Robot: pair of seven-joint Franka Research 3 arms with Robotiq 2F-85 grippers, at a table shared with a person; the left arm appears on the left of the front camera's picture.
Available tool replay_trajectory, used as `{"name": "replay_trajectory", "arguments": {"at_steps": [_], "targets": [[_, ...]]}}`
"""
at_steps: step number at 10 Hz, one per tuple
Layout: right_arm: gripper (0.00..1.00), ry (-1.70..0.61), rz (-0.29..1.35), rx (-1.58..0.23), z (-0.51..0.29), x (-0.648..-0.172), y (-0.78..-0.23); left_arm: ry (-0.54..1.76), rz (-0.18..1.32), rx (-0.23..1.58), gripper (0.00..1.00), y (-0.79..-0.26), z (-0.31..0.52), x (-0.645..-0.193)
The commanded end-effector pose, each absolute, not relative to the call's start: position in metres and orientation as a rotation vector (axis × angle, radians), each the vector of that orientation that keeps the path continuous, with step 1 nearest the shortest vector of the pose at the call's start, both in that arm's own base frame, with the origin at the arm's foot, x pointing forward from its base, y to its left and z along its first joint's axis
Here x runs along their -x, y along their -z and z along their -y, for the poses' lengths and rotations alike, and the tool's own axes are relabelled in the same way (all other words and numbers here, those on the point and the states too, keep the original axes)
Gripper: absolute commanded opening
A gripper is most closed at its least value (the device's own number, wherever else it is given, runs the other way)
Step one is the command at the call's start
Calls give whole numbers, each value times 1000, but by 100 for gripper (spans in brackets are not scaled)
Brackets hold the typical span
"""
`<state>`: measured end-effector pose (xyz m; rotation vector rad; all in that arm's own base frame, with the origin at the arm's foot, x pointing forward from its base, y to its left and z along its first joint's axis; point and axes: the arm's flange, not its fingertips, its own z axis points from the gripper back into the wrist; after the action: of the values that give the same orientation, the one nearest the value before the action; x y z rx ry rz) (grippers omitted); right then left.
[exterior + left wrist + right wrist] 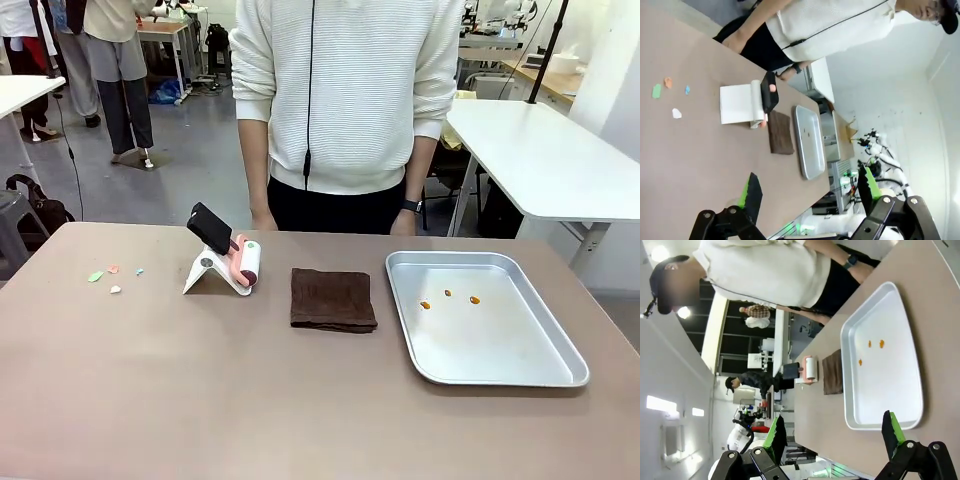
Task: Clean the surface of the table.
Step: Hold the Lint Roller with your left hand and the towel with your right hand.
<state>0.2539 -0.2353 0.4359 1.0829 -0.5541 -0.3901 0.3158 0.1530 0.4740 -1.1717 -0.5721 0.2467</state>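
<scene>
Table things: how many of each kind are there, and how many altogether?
Little coloured scraps on the table: 4
Lint roller: 1
Brown cloth: 1
Metal tray: 1
Orange bits in the tray: 3
Total: 10

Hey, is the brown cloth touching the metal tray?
Apart. The front view shows a strip of bare table between the brown cloth's right edge and the metal tray's left rim.
</scene>
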Motion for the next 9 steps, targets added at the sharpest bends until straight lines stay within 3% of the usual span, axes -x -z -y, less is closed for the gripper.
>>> {"name": "replay_trajectory", "arguments": {"at_steps": [1, 2, 3, 9], "targets": [[100, 378, 578, -1107, 174, -232, -392, -356, 591, 1175, 100, -415, -74, -248], [100, 415, 589, -1080, 175, -234, -392, -402, 592, 1162, 100, -409, -71, -248], [100, 399, 542, -1090, 238, -256, -424, -286, 569, 1177, 100, -470, -148, -324], [100, 413, 528, -1080, 237, -257, -419, -307, 564, 1183, 100, -470, -148, -326]]}}
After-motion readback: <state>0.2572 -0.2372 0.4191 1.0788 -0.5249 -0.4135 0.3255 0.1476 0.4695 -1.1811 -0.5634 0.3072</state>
